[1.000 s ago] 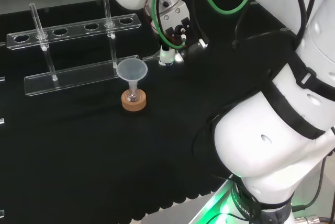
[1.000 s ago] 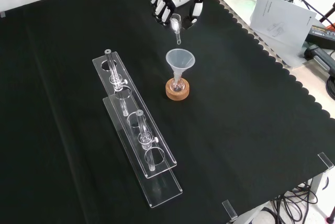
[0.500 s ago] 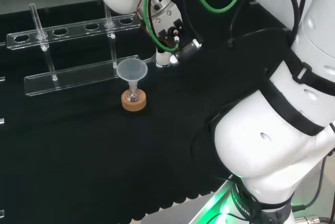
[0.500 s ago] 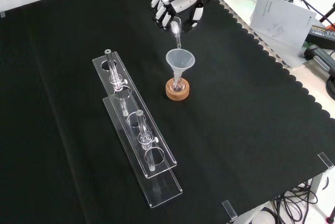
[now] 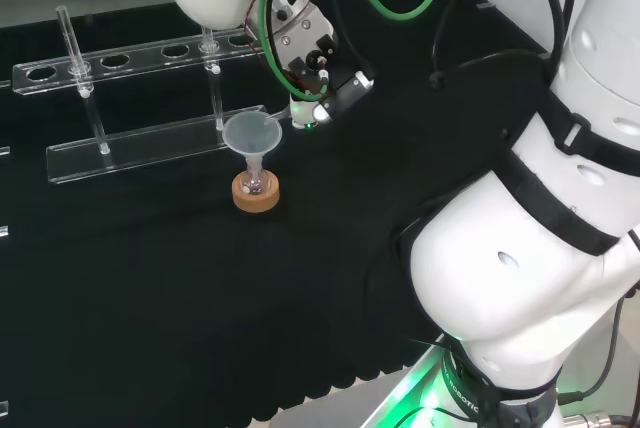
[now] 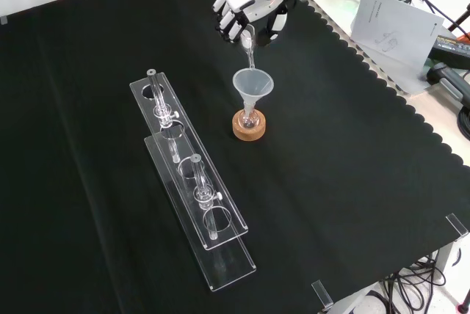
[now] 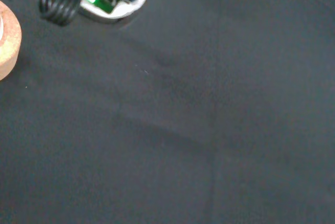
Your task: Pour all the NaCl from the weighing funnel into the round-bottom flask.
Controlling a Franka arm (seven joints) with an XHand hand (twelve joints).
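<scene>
A small round-bottom flask [image 6: 250,117] stands in a cork ring [image 6: 249,128] mid-cloth, with a clear plastic funnel [image 6: 253,83] in its neck. The black and white hand [image 6: 254,15] hangs just beyond it in the front view, fingers curled round a clear glass weighing funnel [image 6: 247,41]. This slants gently down, its tip just above the plastic funnel's far rim. In the head view the hand [image 5: 316,70] is right of and above the plastic funnel [image 5: 252,134], the flask [image 5: 254,182] and the cork ring [image 5: 256,197]. The wrist view catches the cork ring [image 7: 6,41] at its edge.
One long clear two-tier test-tube rack lies left of the flask in the front view, no tubes in it; in the head view this rack is behind the flask. Papers [image 6: 396,17] lie past the cloth's scalloped edge.
The hand has moved closer to the flask, leftward in the head view. The weighing funnel's tip was already over the plastic funnel and has barely moved.
</scene>
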